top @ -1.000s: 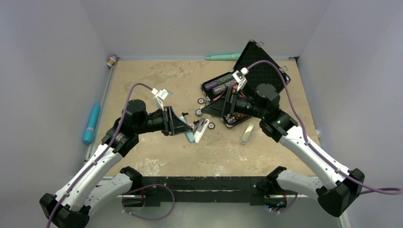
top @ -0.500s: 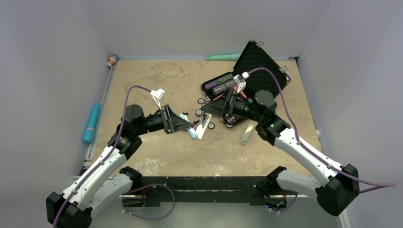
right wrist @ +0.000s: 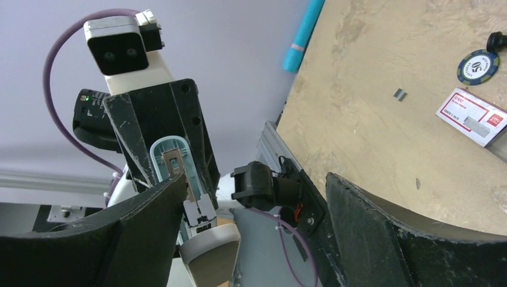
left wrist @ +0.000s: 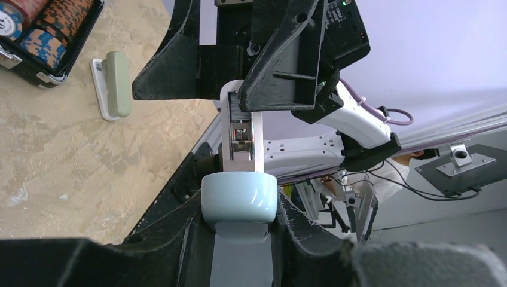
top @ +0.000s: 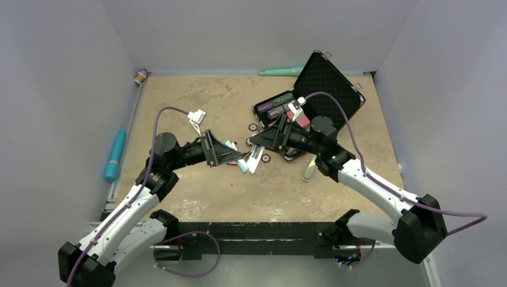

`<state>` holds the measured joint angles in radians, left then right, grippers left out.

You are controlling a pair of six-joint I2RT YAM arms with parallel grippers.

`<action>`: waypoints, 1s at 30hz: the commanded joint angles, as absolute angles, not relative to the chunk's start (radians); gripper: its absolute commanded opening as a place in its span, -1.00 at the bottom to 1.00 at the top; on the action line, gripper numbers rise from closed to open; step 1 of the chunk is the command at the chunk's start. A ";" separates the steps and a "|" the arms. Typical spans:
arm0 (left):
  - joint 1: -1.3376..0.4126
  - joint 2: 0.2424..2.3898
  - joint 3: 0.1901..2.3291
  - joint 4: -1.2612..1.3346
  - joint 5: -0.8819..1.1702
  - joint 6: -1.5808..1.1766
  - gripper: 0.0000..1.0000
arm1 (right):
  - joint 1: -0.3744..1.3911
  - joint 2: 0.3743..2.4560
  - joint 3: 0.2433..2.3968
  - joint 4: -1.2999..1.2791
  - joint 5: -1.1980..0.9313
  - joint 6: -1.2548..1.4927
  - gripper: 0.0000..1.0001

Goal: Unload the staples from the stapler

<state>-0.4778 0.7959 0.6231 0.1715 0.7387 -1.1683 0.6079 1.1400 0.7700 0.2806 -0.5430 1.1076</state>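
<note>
Left claw (top: 241,162) and right claw (top: 256,144) are blocking the middle at the stapler (top: 253,160); open case (top: 332,89) and chips (top: 253,127) are crowding far right; the surface (top: 191,101) is lying open leftward.

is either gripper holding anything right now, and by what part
The left gripper holds the stapler, clamped on its light-blue end. The right gripper is open beside the stapler's silvery channel and holds nothing.

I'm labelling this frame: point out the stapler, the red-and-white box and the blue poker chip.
stapler (left wrist: 239,200): left wrist view, light-blue rounded end.
red-and-white box (right wrist: 472,116): right wrist view, top face.
blue poker chip (right wrist: 478,66): right wrist view, printed centre.
</note>
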 commanded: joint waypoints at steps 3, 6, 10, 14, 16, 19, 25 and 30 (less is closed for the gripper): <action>-0.470 0.788 0.614 0.251 0.697 -1.199 -1.00 | 0.607 1.148 0.795 0.361 -0.574 1.095 0.65; -0.471 0.795 0.613 0.256 0.670 -1.221 -1.00 | 0.607 1.137 0.782 0.402 -0.587 1.103 0.56; -0.470 0.818 0.616 0.310 0.664 -1.276 -1.00 | 0.610 1.119 0.749 0.541 -0.628 1.136 0.51; -0.470 0.825 0.653 0.317 0.657 -1.301 -1.00 | 0.612 1.109 0.735 0.609 -0.647 1.154 0.48; -0.470 0.825 0.667 0.311 0.650 -1.305 -1.00 | 0.612 1.110 0.737 0.617 -0.652 1.154 0.43; -0.471 0.833 0.679 0.309 0.653 -1.300 -1.00 | 0.612 1.115 0.744 0.614 -0.652 1.152 0.35; -0.470 0.816 0.674 0.299 0.647 -1.290 -1.00 | 0.614 1.141 0.764 0.613 -0.657 1.148 0.14; -0.471 0.814 0.667 0.296 0.648 -1.282 -1.00 | 0.618 1.158 0.767 0.603 -0.653 1.132 0.00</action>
